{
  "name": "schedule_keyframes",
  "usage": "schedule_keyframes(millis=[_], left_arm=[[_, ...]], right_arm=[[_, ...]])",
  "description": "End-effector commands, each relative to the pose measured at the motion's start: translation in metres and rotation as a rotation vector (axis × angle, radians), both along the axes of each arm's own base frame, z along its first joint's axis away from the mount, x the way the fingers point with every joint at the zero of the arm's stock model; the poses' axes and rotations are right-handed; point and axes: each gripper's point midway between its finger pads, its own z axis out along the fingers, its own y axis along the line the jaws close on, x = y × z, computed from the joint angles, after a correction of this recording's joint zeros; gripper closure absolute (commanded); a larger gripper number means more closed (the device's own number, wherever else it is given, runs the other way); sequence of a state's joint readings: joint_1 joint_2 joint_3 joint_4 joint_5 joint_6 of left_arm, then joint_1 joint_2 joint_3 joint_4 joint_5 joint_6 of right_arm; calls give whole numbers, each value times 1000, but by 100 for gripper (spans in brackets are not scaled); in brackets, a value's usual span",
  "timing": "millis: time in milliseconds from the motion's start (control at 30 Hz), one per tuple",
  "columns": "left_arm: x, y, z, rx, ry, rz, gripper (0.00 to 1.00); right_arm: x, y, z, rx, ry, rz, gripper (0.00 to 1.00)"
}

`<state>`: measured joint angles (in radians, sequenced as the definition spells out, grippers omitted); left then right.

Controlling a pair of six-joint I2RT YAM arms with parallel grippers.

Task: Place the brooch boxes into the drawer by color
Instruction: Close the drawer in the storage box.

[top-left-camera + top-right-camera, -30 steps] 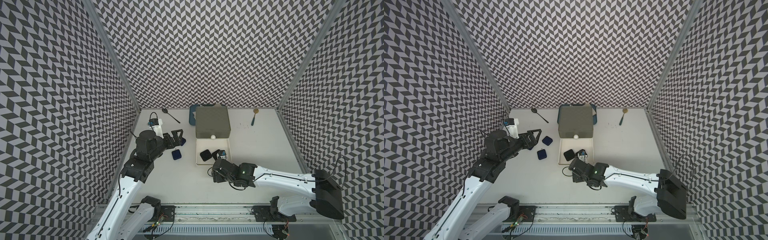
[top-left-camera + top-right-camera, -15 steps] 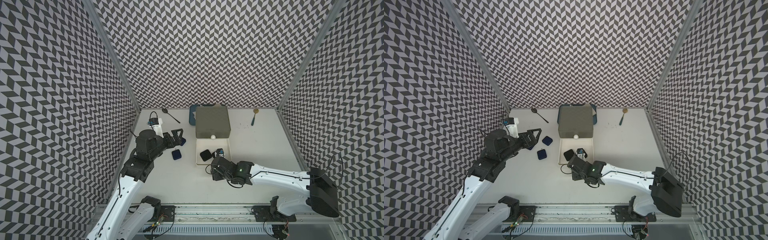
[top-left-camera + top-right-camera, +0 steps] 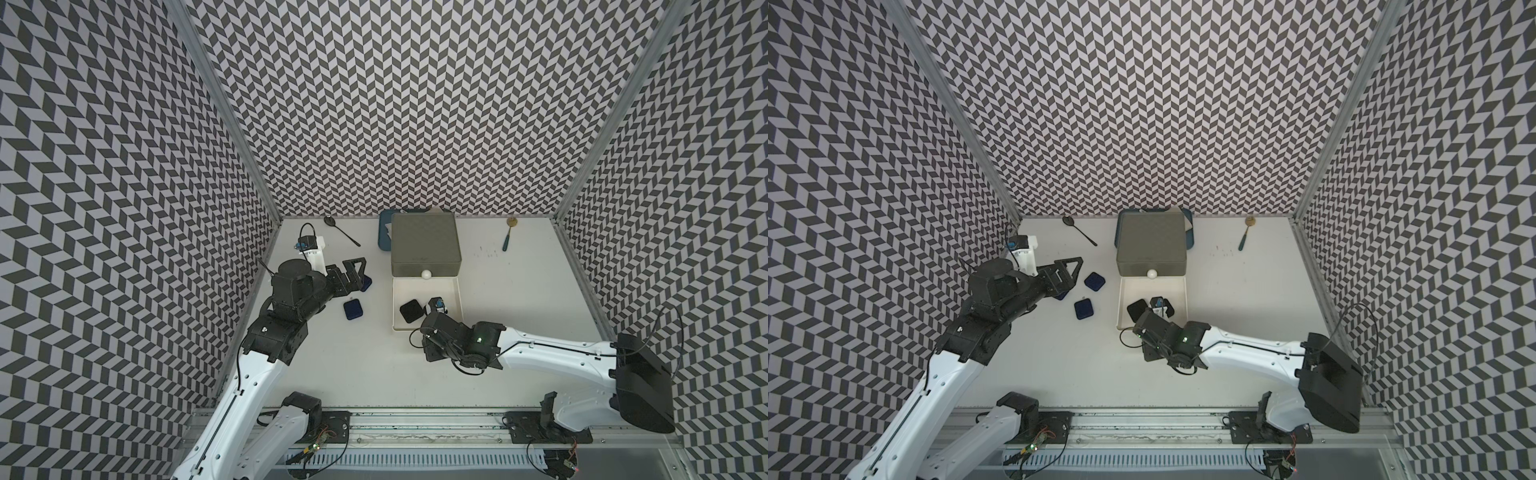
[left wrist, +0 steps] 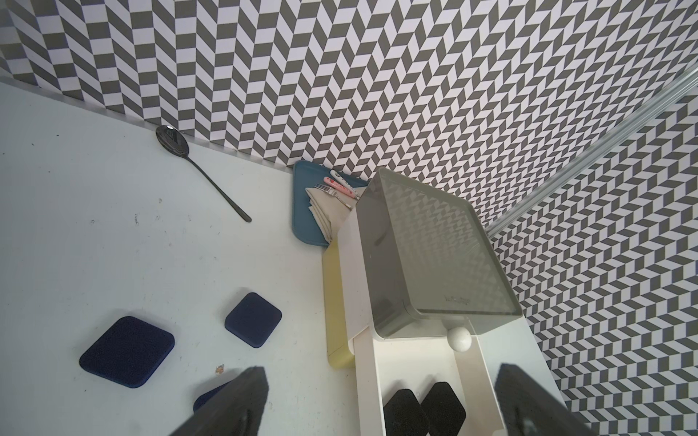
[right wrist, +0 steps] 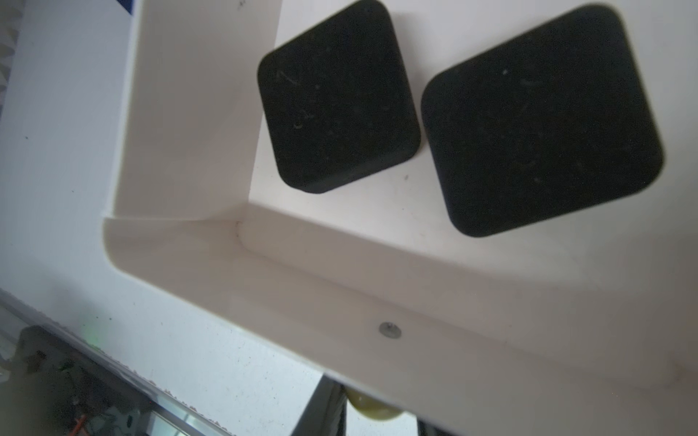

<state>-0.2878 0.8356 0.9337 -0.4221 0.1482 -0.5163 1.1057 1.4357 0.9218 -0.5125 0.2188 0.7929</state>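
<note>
Right wrist view: two black brooch boxes [image 5: 336, 98] are seen lying flat inside the white drawer [image 5: 340, 287], which is pulled out from the front of the chest [image 3: 424, 245]. The yellow knob [image 5: 372, 412] on that drawer's front wall is flanked closely by the fingers of the right claw [image 5: 376, 419]; whether it is pinched cannot be told. The left claw [image 4: 379, 381] is held spread wide, empty, above the navy brooch boxes [image 4: 126, 351], which lie on the desk [image 4: 113, 226] just beside the chest. Closing the white drawer is judged the step in hand: the knob must be gripped squarely and pushed straight toward the chest, so that another tier can be opened for the navy boxes.
</note>
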Motion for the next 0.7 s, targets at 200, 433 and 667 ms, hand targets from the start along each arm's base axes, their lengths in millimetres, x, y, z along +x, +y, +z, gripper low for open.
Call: schedule_keyframes(millis=[200, 433, 667], left_arm=[[-4, 3, 13, 11, -37, 9, 0], [-7, 6, 16, 15, -43, 18, 0], [-7, 6, 18, 12, -45, 20, 0]], right_arm=[[12, 7, 19, 33, -52, -23, 96], [19, 8, 33, 39, -87, -31, 100], [37, 3, 45, 34, -123, -40, 100]])
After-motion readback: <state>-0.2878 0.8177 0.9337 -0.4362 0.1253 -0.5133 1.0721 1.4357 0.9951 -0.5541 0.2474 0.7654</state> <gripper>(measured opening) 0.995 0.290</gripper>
